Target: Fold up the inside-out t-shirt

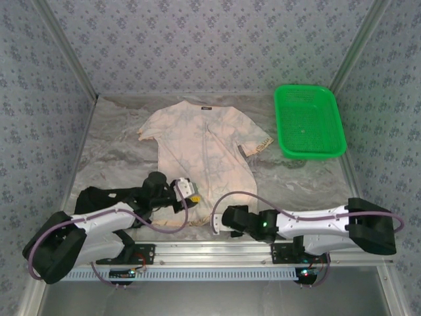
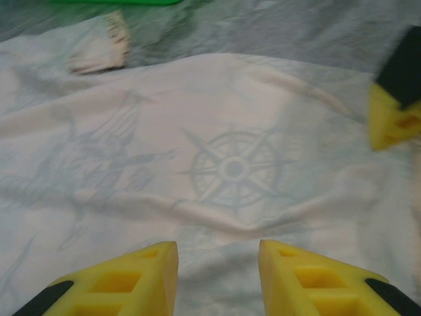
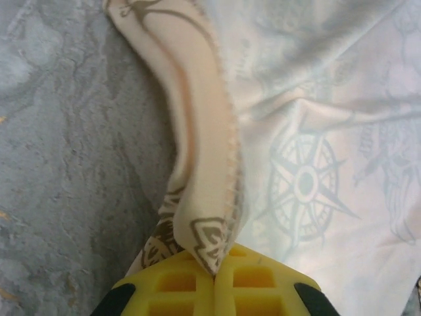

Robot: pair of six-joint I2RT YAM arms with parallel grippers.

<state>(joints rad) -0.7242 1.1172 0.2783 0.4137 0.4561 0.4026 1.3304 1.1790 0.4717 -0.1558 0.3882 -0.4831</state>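
The inside-out t-shirt lies flat on the marbled table, neck label at the far end and hem toward the arms. Its pale reverse shows faint compass and ship prints. My right gripper is shut on a fold of the hem edge, where the darker printed side curls out. In the top view the right gripper sits a little right of the hem's middle. My left gripper is open, its yellow fingers apart just above the fabric near the hem's left part, and nothing is pinched. From above, the left gripper is at the shirt's near left.
A green plastic basket stands at the table's far right, beside the shirt's right sleeve. Patterned walls close in the table on three sides. Bare grey table lies left of the held hem. A yellow fingertip of the other arm shows in the left wrist view.
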